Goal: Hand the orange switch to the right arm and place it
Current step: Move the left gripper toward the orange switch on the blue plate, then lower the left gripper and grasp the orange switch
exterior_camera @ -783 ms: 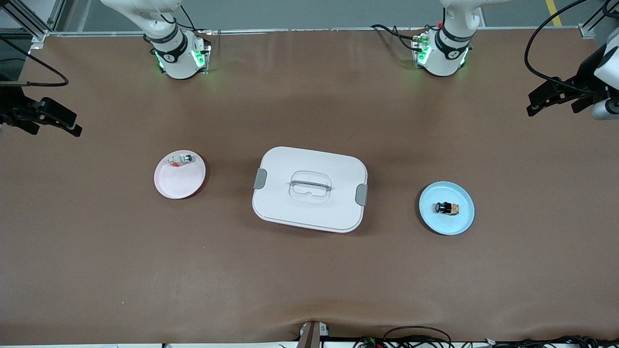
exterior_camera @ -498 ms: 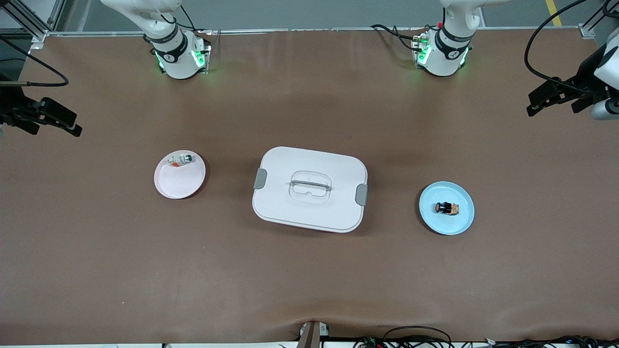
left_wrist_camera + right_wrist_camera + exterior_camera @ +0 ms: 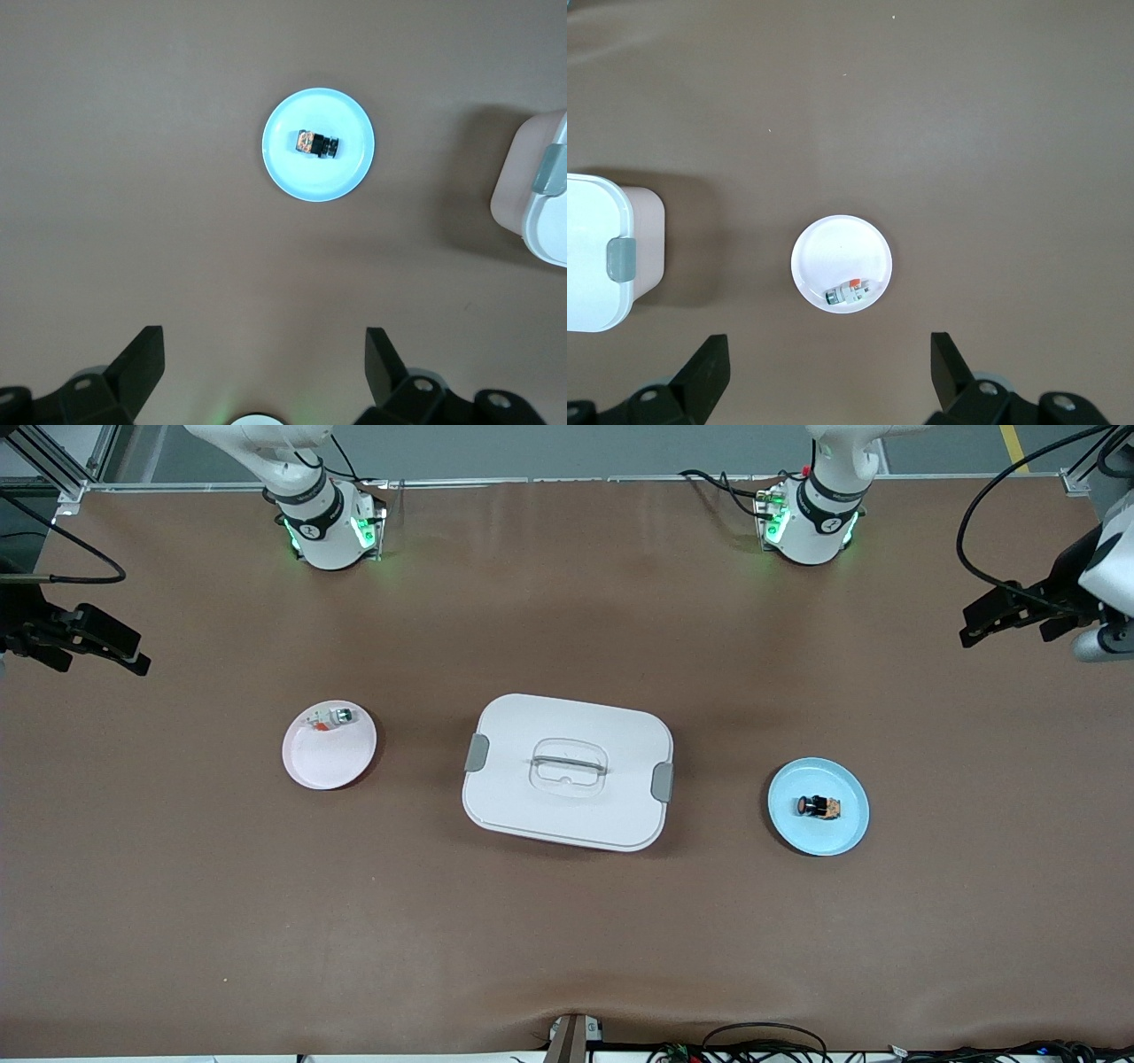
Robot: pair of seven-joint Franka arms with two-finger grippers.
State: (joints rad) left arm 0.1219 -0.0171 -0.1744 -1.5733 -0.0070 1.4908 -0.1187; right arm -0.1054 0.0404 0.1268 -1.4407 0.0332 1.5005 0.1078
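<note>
The orange switch point(image 3: 819, 807) lies on its side on a light blue plate point(image 3: 824, 840) toward the left arm's end of the table. In the left wrist view the switch point(image 3: 317, 143) and its plate point(image 3: 319, 181) show well below and clear of the fingers. My left gripper point(image 3: 1005, 622) hangs high over the table's edge at that end, open and empty point(image 3: 264, 363). My right gripper point(image 3: 102, 657) hangs open over the right arm's end of the table, empty as well point(image 3: 830, 367).
A white lidded container point(image 3: 567, 771) with grey latches stands mid-table between the plates. A pale pink plate point(image 3: 323, 766) toward the right arm's end holds a whitish-clear part with green and red bits point(image 3: 332, 717). Both also show in the right wrist view: plate point(image 3: 833, 252), part point(image 3: 850, 290).
My left gripper has shifted slightly at the table's end. The switch, the plates, the container and the right arm have not moved.
</note>
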